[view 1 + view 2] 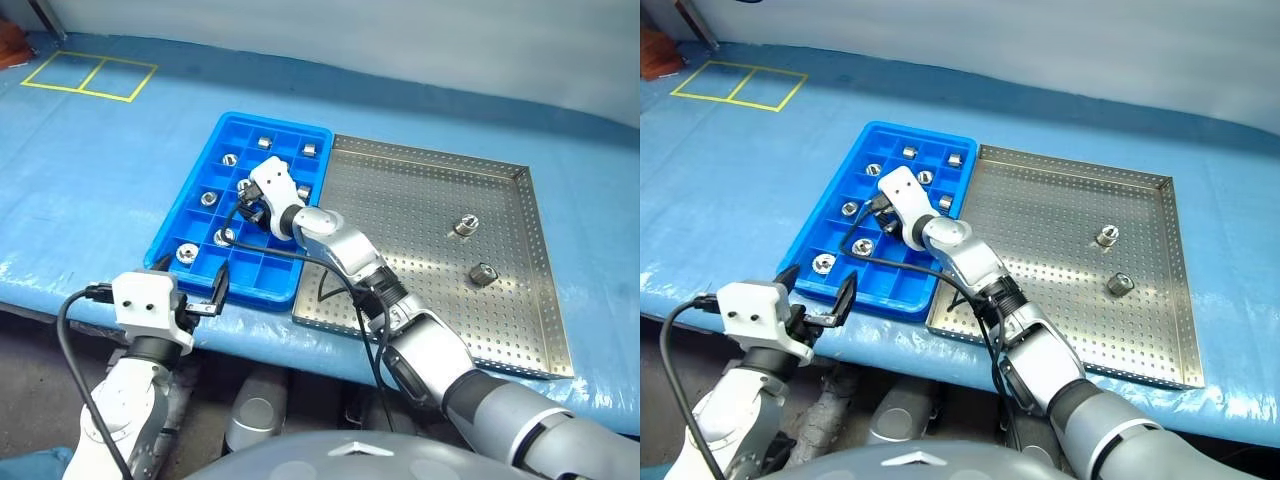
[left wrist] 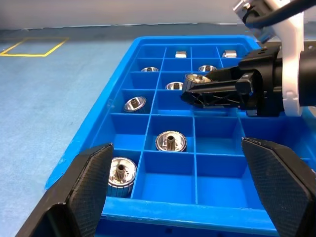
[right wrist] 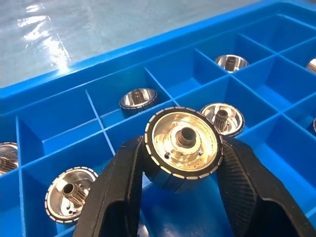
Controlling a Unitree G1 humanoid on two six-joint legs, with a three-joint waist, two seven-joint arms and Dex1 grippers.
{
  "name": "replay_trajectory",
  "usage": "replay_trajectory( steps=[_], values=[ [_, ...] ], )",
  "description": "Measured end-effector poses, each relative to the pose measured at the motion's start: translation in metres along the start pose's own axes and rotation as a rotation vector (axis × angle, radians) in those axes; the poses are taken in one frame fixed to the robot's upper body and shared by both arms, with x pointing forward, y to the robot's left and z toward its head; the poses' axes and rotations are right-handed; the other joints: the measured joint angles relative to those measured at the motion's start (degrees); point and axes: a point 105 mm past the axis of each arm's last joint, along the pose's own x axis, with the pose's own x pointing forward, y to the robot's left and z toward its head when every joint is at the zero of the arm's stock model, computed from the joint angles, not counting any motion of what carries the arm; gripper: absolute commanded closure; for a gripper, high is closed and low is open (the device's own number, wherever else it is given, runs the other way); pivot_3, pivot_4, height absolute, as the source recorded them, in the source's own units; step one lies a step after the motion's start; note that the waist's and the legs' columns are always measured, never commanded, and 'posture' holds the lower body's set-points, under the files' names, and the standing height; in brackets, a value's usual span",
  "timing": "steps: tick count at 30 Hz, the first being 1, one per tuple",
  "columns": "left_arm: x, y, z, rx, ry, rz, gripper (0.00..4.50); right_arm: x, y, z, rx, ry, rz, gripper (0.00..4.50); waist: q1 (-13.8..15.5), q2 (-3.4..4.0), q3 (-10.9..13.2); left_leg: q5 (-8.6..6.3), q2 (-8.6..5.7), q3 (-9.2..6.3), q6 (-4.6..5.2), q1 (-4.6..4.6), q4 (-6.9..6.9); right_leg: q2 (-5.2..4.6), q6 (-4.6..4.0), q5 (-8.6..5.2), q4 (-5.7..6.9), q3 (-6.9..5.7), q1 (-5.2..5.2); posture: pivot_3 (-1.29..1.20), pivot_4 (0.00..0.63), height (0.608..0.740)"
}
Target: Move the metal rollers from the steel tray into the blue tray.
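A broad work surface [image 1: 120,170] draped in bright blue sheeting carried everything, with a yellow-taped rectangle split into two boxes [image 1: 88,76] marked at its far left corner and a pale wall rising behind it. On the right lay the large square steel tray [image 1: 400,215] of grey perforated sheet metal with low raised rims, holding two of the small shiny metal rollers [image 1: 466,224], one standing upright and the other lying just nearer the robot. Touching its left rim sat the narrower bright blue plastic tray [image 1: 205,150], its grid of small square compartments holding about nine rollers, each in its own cell; the count is approximate because the right arm hid part of the grid. The right hand [image 3: 180,168] hung over the middle of the blue tray, its two black fingers pinching a tenth silver roller, low down at one of the cells. The left hand [image 1: 200,300] waited at the near edge of the blue tray, its black fingers [image 2: 86,187] spread wide and gripping nothing.
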Motion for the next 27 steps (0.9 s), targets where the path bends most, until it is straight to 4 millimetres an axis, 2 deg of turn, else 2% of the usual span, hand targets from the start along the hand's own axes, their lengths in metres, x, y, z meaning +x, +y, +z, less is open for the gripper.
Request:
replay_trajectory(
  steps=[8,13,17,21,25,27],
  values=[
    [0.001,-0.002,0.0,0.004,0.002,-0.02,0.0,-0.006,0.005,-0.002,0.017,0.001,0.001,0.06,-1.8,0.0,0.0,0.01,-0.01,-0.03,-0.02,0.01,0.0,0.02,-0.01,-0.01,-0.01,-0.04,0.03,0.39,0.15,0.74],
    [0.003,-0.003,0.001,0.006,-0.001,-0.028,0.0,-0.008,0.008,-0.005,0.02,0.004,0.004,0.03,-2.8,0.0,0.0,0.03,-0.02,-0.03,-0.04,0.04,0.0,0.03,-0.02,-0.01,0.01,-0.04,0.05,0.39,0.15,0.74],
    [0.005,-0.003,0.0,0.005,0.003,-0.038,0.0,-0.016,-0.001,0.008,0.029,-0.06,-0.052,0.03,-3.2,0.0,0.0,0.04,-0.01,-0.06,-0.06,0.03,0.01,0.02,-0.02,0.0,0.02,-0.05,0.07,0.33,0.15,0.74],
    [0.011,-0.009,-0.001,-0.002,0.001,-0.08,0.0,-0.041,-0.041,0.021,0.015,-0.127,-0.23,0.03,-3.8,0.0,0.0,0.05,-0.02,-0.1,-0.07,0.03,0.08,-0.01,0.0,0.01,0.01,-0.04,0.16,0.28,0.15,0.74],
    [0.022,-0.017,0.0,0.006,-0.008,-0.158,0.0,-0.084,-0.113,0.011,0.03,-0.094,-0.53,0.03,-5.0,0.03,0.0,0.06,-0.07,-0.07,-0.06,0.07,0.23,-0.03,0.01,0.03,0.05,-0.02,0.27,0.17,0.15,0.74],
    [0.028,-0.022,0.002,0.01,-0.016,-0.196,0.0,-0.103,-0.139,0.003,0.05,-0.073,-0.655,0.03,-6.3,0.05,0.0,0.06,-0.1,-0.02,-0.06,0.12,0.23,-0.02,-0.01,0.04,0.11,0.03,0.28,0.14,0.15,0.74]
  ],
)
